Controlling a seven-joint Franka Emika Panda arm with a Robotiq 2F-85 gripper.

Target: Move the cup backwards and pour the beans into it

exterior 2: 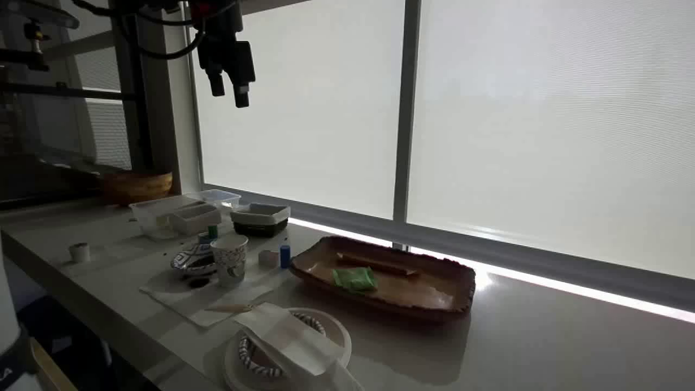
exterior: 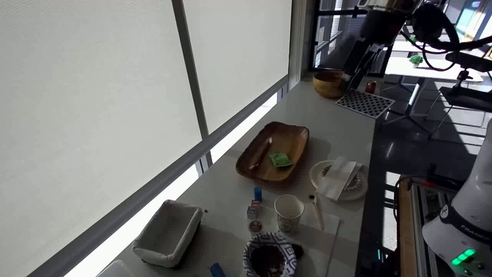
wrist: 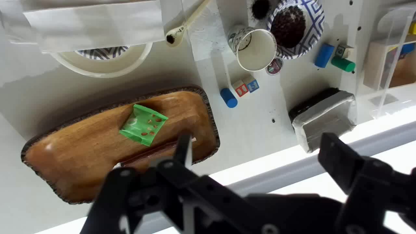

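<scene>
In an exterior view the bowl sat nearest, the beans heaped dark inside it and a dark patch just beside it. Right behind, the cup stood upright. A grasp that came down between the two could have knocked the bowl and strewn the beans. The cup looked like thin paper, so a hard squeeze might have buckled it, and a grip too near the rim might have tipped it. If backwards meant towards the window, the pod, the blocks and the cylinder were on that side, and a low push could have snagged on them. In the pour, the bowl being wider than the cup's mouth, beans could have run past it on both sides. Farther off lay the spoon, the plate and the tray, likely out of the way. The gripper hung high, well apart from the cup, its jaws spread wide with nothing between them.

The bowl's near edge was cut off in an exterior view; whether bowl and cup touched could not be told. The wrist view showed a dark mark inside the cup, too small to name. A pale pot was too dim to read. Farthest back, the gripper's lower end blurred into shadow against the wooden bowl, and the arm was cut off in both exterior views.
</scene>
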